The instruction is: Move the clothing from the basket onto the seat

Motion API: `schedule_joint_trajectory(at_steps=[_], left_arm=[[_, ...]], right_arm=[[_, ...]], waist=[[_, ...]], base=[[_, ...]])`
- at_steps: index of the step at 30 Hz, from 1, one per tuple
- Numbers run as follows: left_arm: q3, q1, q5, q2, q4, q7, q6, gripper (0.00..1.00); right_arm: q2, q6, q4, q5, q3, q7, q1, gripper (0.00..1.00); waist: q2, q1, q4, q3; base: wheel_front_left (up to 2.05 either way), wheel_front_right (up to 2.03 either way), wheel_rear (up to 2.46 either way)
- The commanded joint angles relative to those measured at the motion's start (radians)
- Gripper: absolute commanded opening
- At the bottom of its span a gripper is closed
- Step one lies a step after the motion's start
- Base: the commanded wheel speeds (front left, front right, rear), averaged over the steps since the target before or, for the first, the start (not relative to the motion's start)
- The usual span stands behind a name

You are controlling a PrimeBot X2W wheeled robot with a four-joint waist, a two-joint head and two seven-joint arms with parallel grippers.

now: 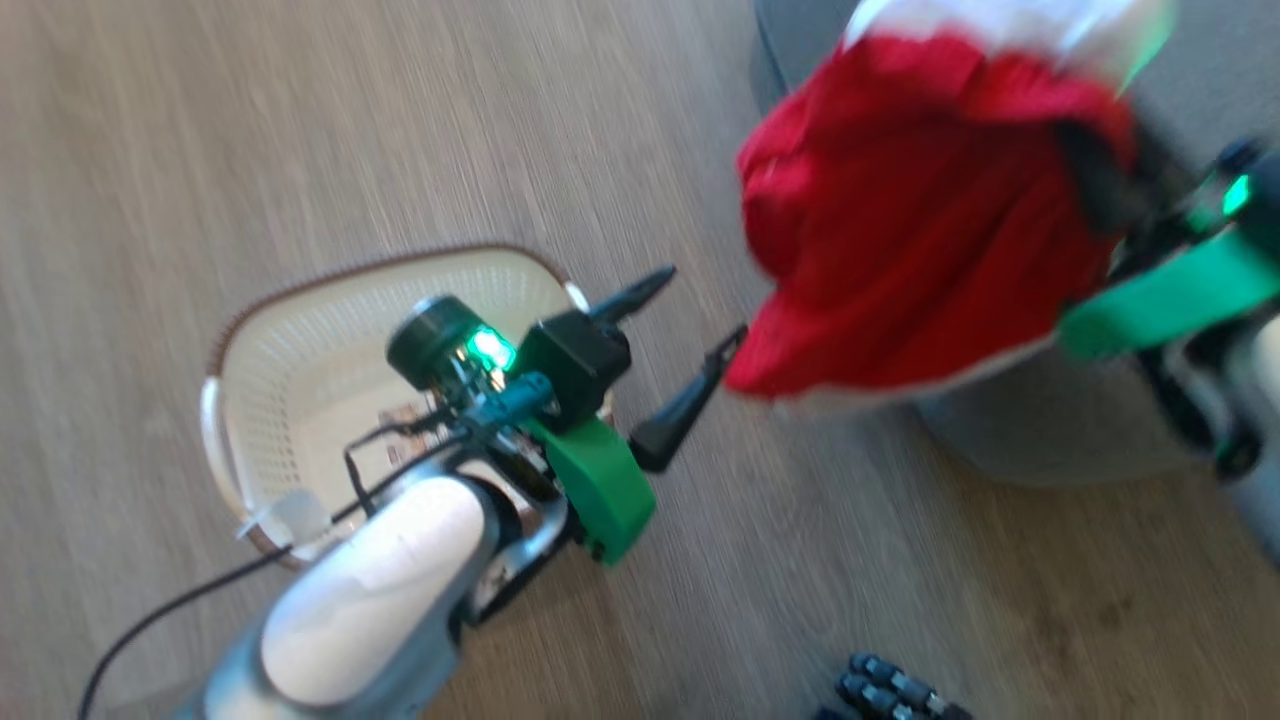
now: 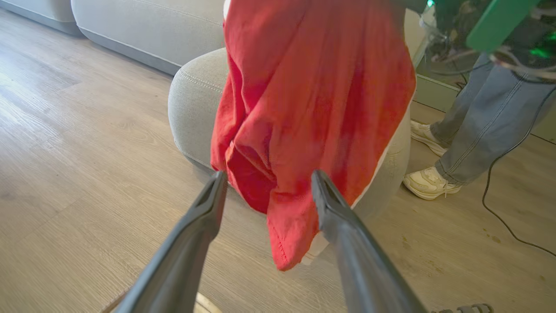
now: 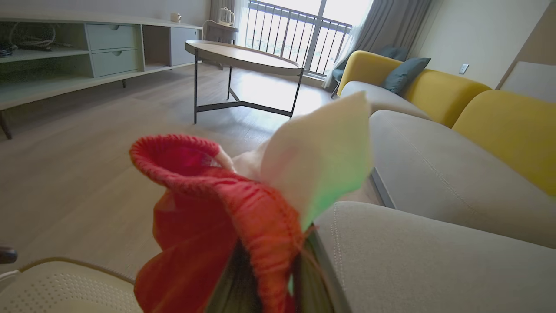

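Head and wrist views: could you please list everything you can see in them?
clothing: one, red with white trim, hanging from the right end effector by the seat
basket: one, cream with brown rim, on the floor
seat: one, grey, pale stitching, right of the basket
sofa: one, yellow and grey, beyond the seat
table: one, pale top, dark legs, mid-room
person: one, blue jeans, pale shoes, by the seat
left end effector: one, dark fingers, open, empty
right end effector: one, dark, shut on the clothing
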Motion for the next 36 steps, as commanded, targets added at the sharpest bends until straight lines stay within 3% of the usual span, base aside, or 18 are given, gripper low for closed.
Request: schedule_joint_trajectory(at_steps=[1, 9, 17, 21, 30, 36], left_arm=[[0.039, -0.051, 0.012, 0.019, -0.046, 0.008, -0.002, 1.00], [0.051, -0.106, 0.018, 0.041, -0.070, 0.026, -0.010, 1.00], [0.050, -0.114, 0.001, 0.011, -0.050, -0.010, -0.006, 1.00], [0.048, -0.104, -0.005, 0.002, -0.050, -0.020, 0.003, 1.00], [0.039, -0.133, 0.012, 0.011, -0.086, 0.007, 0.007, 1.00], [0.055, -0.159, 0.026, 0.040, -0.132, 0.043, 0.022, 1.00]], right_arm=[[-0.005, 0.007, -0.029, 0.011, -0.050, -0.012, -0.048, 0.00], [-0.037, 0.007, 0.065, 0.098, -0.242, 0.008, -0.268, 0.00], [-0.134, 0.007, 0.296, 0.145, -0.423, 0.134, -0.565, 0.00], [-0.151, 0.007, 0.401, 0.126, -0.487, 0.196, -0.668, 0.00], [-0.210, 0.007, 0.522, 0.084, -0.657, 0.228, -0.766, 0.00], [-0.212, 0.007, 0.634, 0.043, -0.831, 0.175, -0.717, 0.00]], waist=[[0.0000, -0.0002, -0.019, 0.100], [0.0000, -0.0002, -0.032, 0.201], [0.0000, -0.0002, 0.013, 0.216], [0.0000, -0.0002, 0.036, 0.233], [0.0000, -0.0002, 0.073, 0.341], [0.0000, -0.0002, 0.064, 0.453]], base=[[0.00, 0.00, 0.00], [0.00, 0.00, 0.00], [0.00, 0.00, 0.00], [0.00, 0.00, 0.00], [0.00, 0.00, 0.00], [0.00, 0.00, 0.00]])
